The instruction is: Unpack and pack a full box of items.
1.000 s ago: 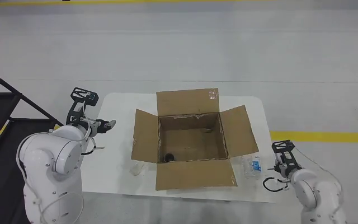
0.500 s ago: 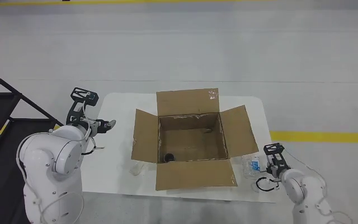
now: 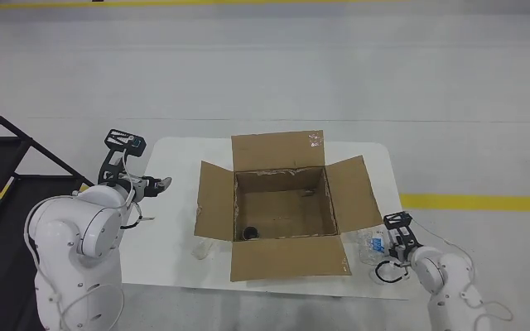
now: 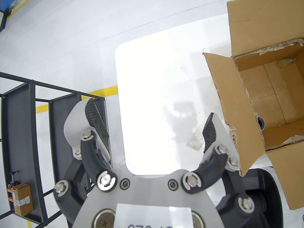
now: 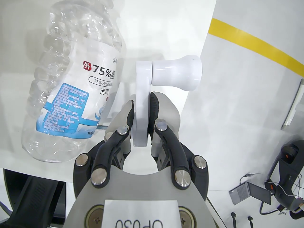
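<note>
1. The open cardboard box (image 3: 286, 207) sits mid-worktop (image 3: 364, 151).
2. The right claw (image 5: 142, 105), at the near right corner, pinches a white knob (image 5: 175, 72) beside a lying clear bottle (image 5: 71, 84).
3. The left claw (image 4: 152, 112) gapes wide at the left edge.

White, round-cornered table (image 3: 166, 170) in front of me. An open cardboard box (image 3: 277, 151) sits mid-table, flaps spread, with a clear plastic scrap (image 4: 195, 141) just beside its left flap. A clear bottle (image 5: 71, 72) lies on its side near the table's right edge.
</note>
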